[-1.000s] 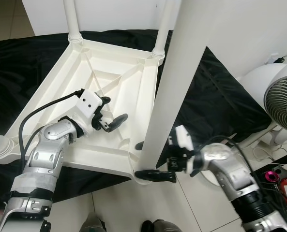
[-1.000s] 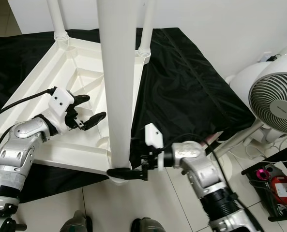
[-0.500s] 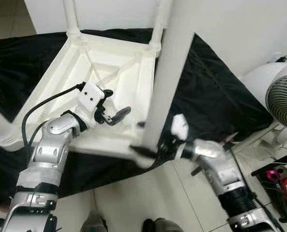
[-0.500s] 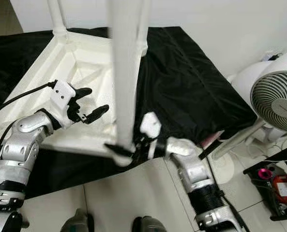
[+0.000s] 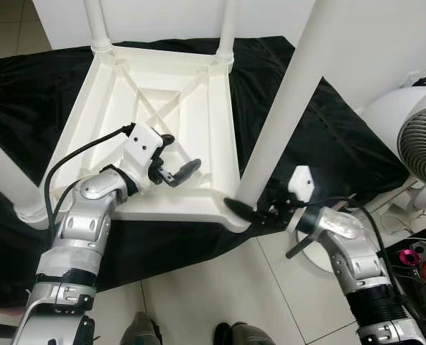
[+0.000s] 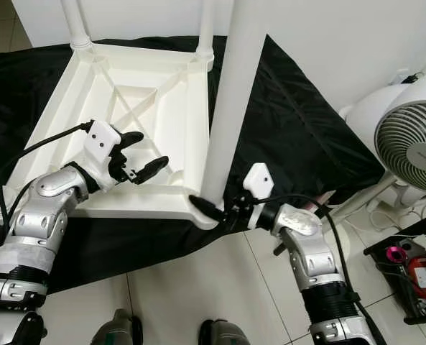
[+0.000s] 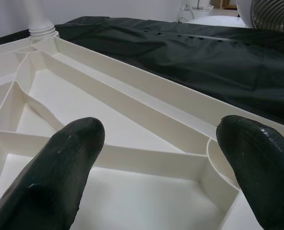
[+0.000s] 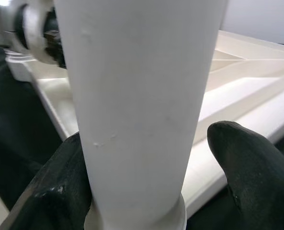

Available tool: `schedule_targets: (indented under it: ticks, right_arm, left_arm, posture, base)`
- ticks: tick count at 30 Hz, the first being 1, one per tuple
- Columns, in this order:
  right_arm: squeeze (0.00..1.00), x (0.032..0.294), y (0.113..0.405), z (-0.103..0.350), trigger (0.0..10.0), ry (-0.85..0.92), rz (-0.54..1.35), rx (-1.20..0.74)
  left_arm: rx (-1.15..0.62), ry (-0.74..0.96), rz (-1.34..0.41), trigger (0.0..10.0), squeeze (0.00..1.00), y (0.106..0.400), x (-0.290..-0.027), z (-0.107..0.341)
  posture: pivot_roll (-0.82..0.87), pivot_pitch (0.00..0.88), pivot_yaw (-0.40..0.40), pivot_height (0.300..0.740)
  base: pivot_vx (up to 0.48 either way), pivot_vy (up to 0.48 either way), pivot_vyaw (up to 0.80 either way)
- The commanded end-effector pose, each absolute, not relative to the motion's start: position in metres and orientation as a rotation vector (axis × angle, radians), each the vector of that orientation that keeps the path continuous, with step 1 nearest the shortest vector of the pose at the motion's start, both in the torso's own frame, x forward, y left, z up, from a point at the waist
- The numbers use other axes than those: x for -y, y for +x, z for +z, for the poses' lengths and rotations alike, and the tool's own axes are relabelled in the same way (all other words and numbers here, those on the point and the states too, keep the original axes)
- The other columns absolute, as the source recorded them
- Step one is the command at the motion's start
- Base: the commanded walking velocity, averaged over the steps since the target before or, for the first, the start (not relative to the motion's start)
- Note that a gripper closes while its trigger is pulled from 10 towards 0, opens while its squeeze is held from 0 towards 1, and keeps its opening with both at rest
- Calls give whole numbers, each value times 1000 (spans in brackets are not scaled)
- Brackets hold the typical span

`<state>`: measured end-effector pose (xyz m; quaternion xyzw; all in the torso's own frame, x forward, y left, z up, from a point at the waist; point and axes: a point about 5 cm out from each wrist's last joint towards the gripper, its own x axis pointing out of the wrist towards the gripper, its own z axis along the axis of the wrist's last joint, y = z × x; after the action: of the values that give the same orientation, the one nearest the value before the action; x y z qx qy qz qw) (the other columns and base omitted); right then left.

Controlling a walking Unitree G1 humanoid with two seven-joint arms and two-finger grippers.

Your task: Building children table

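Seating the near leg into the upturned table

The right gripper (image 6: pixel 214 210) had its jaws around the leg (image 6: pixel 230 108) at the table top's (image 5: pixel 162 108) near corner socket; left gripper (image 5: pixel 175 167) hovered spread above the underside. Next: likely twisting it home.

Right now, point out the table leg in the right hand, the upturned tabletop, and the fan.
table leg (image 6: pixel 230 93), right eye view, mid-shaft.
right hand (image 6: pixel 214 209), right eye view, between its fingertips at the leg's base.
upturned tabletop (image 5: pixel 220 115), left eye view, ribbed right rim.
fan (image 6: pixel 412 152), right eye view, grille.
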<state>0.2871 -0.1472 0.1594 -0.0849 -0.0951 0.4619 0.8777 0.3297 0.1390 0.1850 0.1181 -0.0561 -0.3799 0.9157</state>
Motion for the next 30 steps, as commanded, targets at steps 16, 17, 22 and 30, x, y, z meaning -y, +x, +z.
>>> schedule_targets:
  ticks: [16, 17, 22, 30]
  right_arm:
    - [0, 190, 293, 157, 10000, -174, 632, 201]
    - [0, 190, 293, 157, 10000, -174, 632, 201]
    - [0, 174, 291, 155, 10000, -134, 660, 198]
    - [0, 171, 304, 161, 10000, -193, 626, 144]
  left_arm:
    - [108, 180, -648, 10000, 0, 324, -140, 182]
    - [108, 180, -648, 10000, 0, 324, -140, 182]
    - [108, 148, -684, 10000, 0, 310, -132, 178]
    - [86, 160, -814, 10000, 0, 282, -127, 172]
  posture:
    - [-88, 131, 19, 740]
    - [-88, 131, 19, 740]
    - [-85, 120, 14, 740]
    - [-67, 108, -7, 740]
  base:
    - [0, 0, 0]
    - [0, 0, 0]
    - [0, 0, 0]
    - [0, 0, 0]
